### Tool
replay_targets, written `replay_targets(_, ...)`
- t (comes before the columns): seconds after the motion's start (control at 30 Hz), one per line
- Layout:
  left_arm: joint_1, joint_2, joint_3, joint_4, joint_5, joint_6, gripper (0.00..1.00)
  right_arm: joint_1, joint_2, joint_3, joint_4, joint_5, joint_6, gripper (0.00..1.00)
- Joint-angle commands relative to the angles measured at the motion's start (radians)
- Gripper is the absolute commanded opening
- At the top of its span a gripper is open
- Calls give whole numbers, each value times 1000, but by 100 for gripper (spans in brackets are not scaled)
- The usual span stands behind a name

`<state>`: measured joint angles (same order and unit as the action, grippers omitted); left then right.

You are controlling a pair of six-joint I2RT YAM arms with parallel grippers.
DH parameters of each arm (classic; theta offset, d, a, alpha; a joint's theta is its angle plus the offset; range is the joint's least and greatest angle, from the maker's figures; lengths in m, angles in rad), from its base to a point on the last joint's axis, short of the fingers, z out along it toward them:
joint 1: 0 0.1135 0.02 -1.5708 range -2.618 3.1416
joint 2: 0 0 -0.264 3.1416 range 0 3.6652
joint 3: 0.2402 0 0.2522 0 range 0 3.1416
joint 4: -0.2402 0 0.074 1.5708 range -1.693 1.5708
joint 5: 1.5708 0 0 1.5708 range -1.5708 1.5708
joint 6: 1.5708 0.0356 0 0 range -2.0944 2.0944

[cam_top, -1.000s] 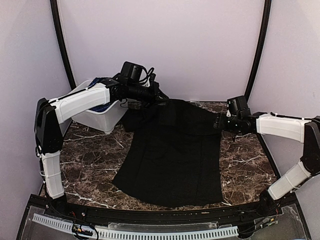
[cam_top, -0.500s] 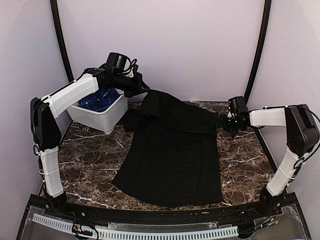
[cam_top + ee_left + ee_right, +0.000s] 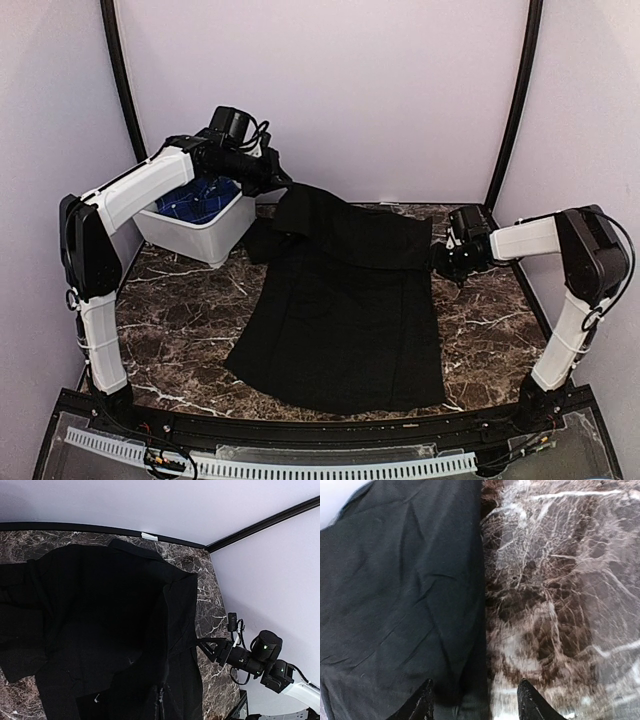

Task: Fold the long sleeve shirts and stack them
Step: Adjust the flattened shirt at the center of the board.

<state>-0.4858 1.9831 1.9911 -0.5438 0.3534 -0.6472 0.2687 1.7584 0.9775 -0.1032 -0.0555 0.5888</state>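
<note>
Two grippers sit at the far half of the marble table (image 3: 175, 300). The left gripper (image 3: 277, 184) is pressed together on the far-left shoulder of the black shirt (image 3: 345, 310) and holds that corner raised off the stone. The right gripper (image 3: 476, 704) sits low at the shirt's far-right edge with its fingertips (image 3: 422, 702) spread. One tip is over cloth and the other over bare marble, with the cloth's edge running between them and nothing pinched. From the lifted corner the shirt slopes down and lies flat, its length running toward the near edge. A sleeve is bunched to the left beneath the raised part. Just left of that, in the far-left corner, stands a white tub (image 3: 205, 238). The left arm (image 3: 150, 190) reaches across its rim and hides part of the inside. A crumpled dark blue checked shirt (image 3: 195, 204) lies in the tub.
</note>
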Motion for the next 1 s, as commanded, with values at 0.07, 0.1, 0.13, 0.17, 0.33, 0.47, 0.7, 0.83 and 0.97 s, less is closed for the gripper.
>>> replay_targets(0.07,21,-58,-3,-14,-10,12,0,6,107,120,4,-10,-10,48)
replay_targets(0.1,21,-58,-7,-6,-5,10,0,5,128,134,-1,-7,-9,44)
replay_targets(0.13,21,-56,-13,-2,6,9,0,5,140,147,-7,-5,-9,40)
replay_targets(0.17,21,-54,-17,5,18,12,0,4,151,159,-9,-4,-9,37)
replay_targets(0.33,20,-37,-41,28,69,16,0,0,201,209,-29,5,-13,16)
replay_targets(0.47,16,-25,-48,41,92,13,0,-18,228,228,-42,8,-18,0)
replay_targets(0.7,-12,11,-49,79,120,-7,0,-88,242,253,-77,30,-31,0)
replay_targets(0.83,-29,36,-48,111,125,-29,0,-112,239,276,-103,33,-52,0)
replay_targets(0.97,-29,52,-28,117,95,-34,0,-108,178,250,-123,1,-71,20)
